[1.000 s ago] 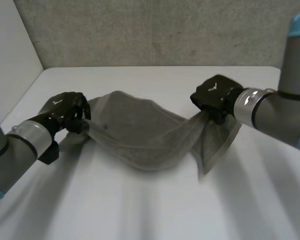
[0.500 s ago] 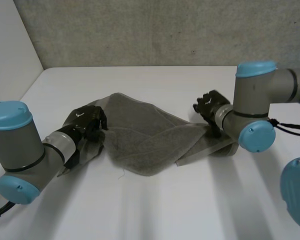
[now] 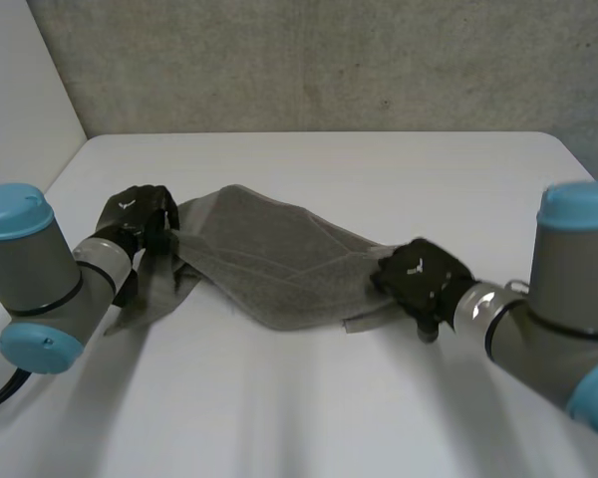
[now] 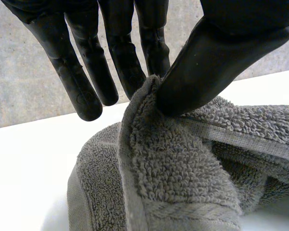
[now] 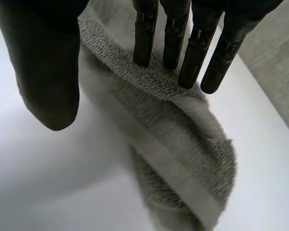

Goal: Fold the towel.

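A grey towel point(image 3: 269, 264) lies crumpled across the middle of the white table point(image 3: 309, 408). My left hand point(image 3: 135, 214) is at its left end, held a little above the table. The thumb point(image 4: 216, 53) pinches a raised fold of the towel point(image 4: 173, 173) against a finger. My right hand point(image 3: 419, 279) is low at the towel's right end. There its straight fingers point(image 5: 145, 33) rest on the top of the towel's point(image 5: 183, 139) hem, and the thumb point(image 5: 43, 62) stands apart over bare table.
A grey wall point(image 3: 329, 60) closes off the table's far edge. A pale panel point(image 3: 20, 100) stands at the far left. Both arms reach in low from the front corners, and bare table lies in front of the towel.
The right hand has let go of the towel's right end, which has dropped onto the table, and has moved nearer and lower. The left hand keeps its pinch and has come lower.
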Controlling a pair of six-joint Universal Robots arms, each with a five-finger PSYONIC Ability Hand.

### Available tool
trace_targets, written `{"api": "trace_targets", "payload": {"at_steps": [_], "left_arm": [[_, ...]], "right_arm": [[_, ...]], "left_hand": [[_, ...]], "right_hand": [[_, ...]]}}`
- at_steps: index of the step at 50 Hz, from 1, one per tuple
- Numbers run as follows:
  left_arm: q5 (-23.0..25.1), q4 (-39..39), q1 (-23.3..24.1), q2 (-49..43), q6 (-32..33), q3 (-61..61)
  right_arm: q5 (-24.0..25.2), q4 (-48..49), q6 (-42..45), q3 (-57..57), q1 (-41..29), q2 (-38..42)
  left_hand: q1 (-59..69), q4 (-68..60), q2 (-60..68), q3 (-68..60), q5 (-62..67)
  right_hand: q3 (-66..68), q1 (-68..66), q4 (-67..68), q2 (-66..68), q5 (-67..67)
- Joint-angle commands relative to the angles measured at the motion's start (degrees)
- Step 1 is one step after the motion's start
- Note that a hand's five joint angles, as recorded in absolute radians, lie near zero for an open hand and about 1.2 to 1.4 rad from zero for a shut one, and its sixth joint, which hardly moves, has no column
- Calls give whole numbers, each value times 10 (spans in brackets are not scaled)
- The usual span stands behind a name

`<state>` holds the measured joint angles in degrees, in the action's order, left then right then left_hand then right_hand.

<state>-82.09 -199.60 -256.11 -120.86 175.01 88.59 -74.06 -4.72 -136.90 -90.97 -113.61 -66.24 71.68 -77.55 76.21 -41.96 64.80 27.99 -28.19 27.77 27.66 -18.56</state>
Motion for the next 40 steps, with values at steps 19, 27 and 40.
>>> {"api": "trace_targets", "payload": {"at_steps": [19, 27, 40], "left_arm": [[0, 0, 0, -1, 0, 13], [0, 0, 0, 0, 0, 18], [0, -6, -2, 6, 0, 25]], "right_arm": [[-5, 45, 27, -100, -6, -39], [3, 32, 26, -116, -6, -101], [63, -70, 31, -116, -14, -71]], "left_hand": [[83, -24, 38, -380, 52], [83, -24, 38, -380, 52], [83, -24, 38, -380, 52]], "right_hand": [[70, -68, 72, 73, -64], [90, -88, 92, 93, -84], [95, -93, 97, 98, -89]]}}
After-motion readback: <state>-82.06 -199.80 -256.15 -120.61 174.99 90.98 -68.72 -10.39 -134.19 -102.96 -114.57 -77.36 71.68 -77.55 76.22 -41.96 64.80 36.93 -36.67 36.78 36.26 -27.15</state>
